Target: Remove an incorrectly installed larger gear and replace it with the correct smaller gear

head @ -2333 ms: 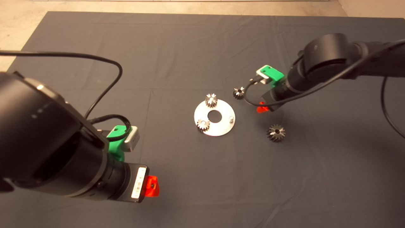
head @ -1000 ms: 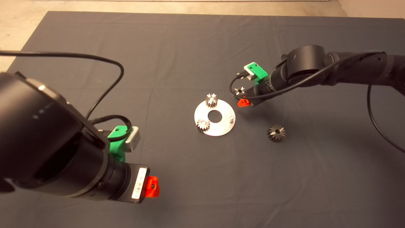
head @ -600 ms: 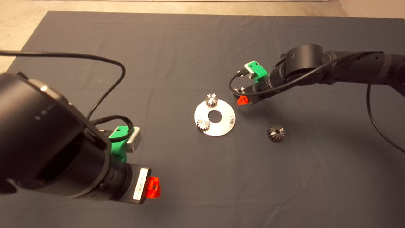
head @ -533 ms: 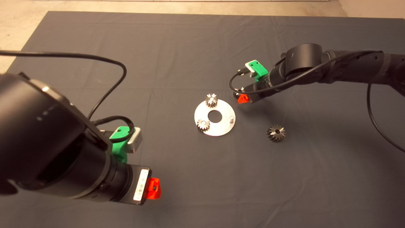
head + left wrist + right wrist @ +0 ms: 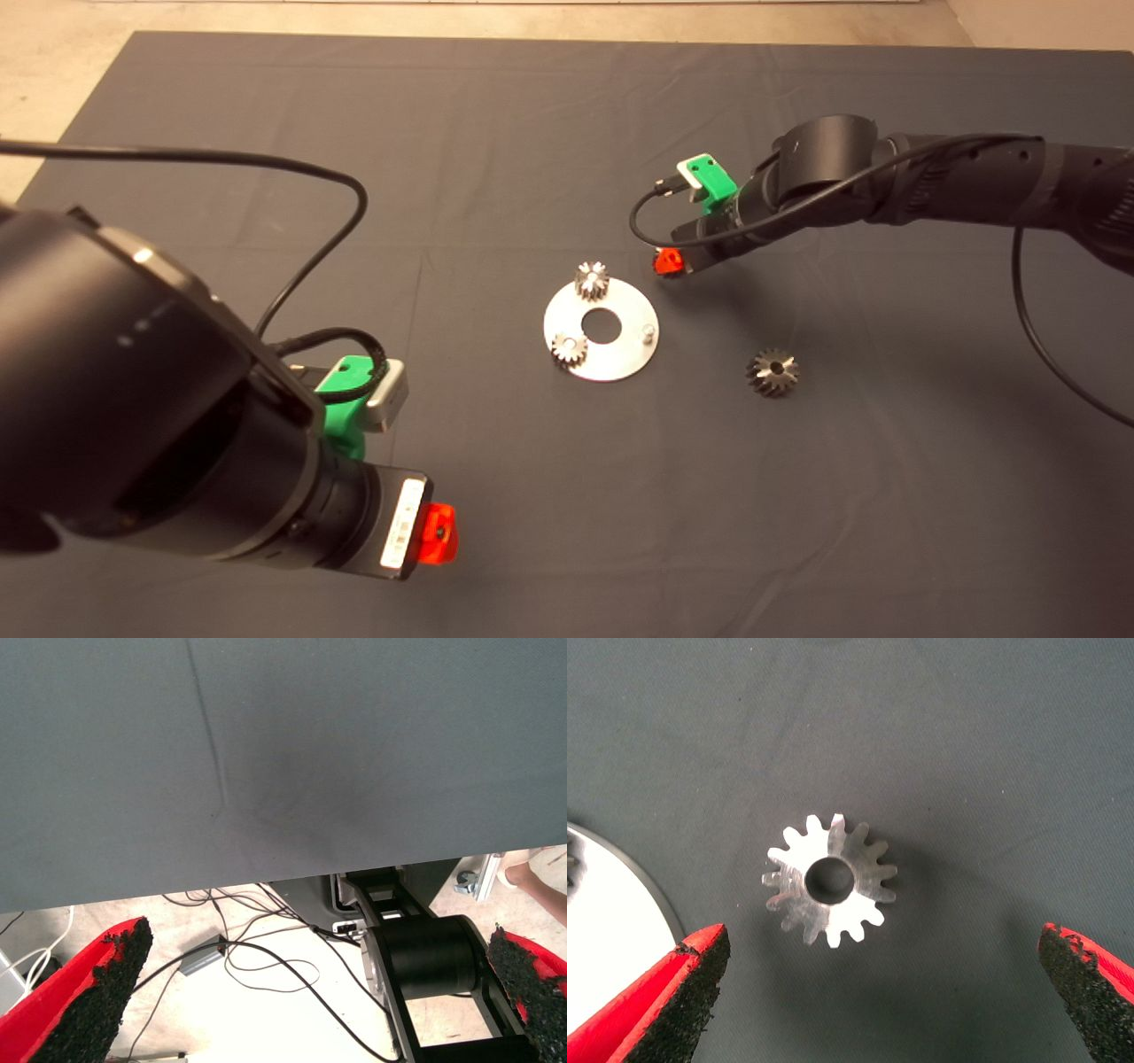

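The smaller gear [image 5: 829, 879] lies flat on the mat just beyond the edge of the round silver plate [image 5: 620, 359]. My right gripper [image 5: 666, 262] hovers over it, open, with one finger on each side and clear of the teeth [image 5: 881, 943]. In the head view the gripper hides this gear. The larger gear [image 5: 772, 371] lies loose on the mat to the right of the plate. The plate carries two small pinions [image 5: 591, 280] [image 5: 569, 349] and one bare peg [image 5: 648, 331]. My left gripper [image 5: 434, 534] is open and empty at the lower left.
The plate's rim [image 5: 602, 921] shows beside the smaller gear in the right wrist view. The left wrist view shows the mat's edge, floor cables [image 5: 257, 957], the robot's base [image 5: 425, 957] and a person's foot [image 5: 532, 879].
My right gripper has moved left from beside the larger gear to over the loose smaller gear. The left arm has drifted slightly toward the near edge. The gears have not moved.
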You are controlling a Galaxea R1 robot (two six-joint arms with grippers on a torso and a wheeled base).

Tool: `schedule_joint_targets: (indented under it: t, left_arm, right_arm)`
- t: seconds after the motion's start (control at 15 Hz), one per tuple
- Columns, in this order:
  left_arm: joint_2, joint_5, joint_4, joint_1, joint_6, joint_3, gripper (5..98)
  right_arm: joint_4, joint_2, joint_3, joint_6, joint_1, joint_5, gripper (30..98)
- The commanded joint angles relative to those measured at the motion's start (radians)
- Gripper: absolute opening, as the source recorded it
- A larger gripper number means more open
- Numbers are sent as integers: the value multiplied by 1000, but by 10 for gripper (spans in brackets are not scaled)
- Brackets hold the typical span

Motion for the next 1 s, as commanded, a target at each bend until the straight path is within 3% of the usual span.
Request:
schedule_joint_targets:
  t: [0.0,0.93]
  left_arm:
    - [2,132,-16,-14,3,16,982]
    - [2,132,-16,-14,5,16,982]
  right_arm:
    - [-30,8,-26,5,20,34,925]
    - [-31,52,-83,-3,8,47,925]
